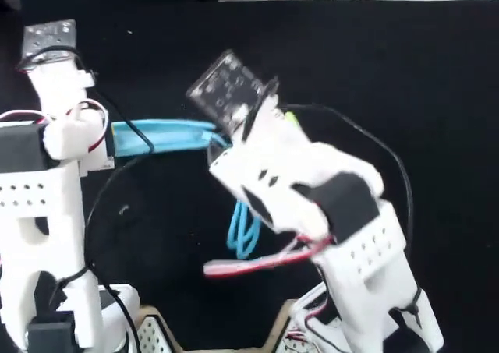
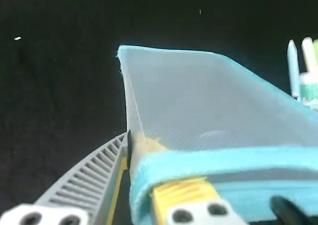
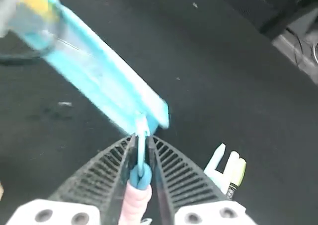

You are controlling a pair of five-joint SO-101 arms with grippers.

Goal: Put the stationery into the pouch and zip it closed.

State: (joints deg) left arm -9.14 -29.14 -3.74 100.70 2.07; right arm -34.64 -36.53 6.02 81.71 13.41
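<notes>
Clamping the pouch at its left end, the left gripper pinches the teal rim between nearly closed jaws. The mesh pouch stretches between both grippers over the black table. At the pouch's right end, the right gripper is narrowed onto the blue pull tab. A few markers lie just beyond the pouch's right end, outside it.

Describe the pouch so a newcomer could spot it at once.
On the black table, look between the left arm and right arm: the pouch is the flat light-blue strip spanning them. Unlike the pens nearby, it is see-through mesh edged in blue.
</notes>
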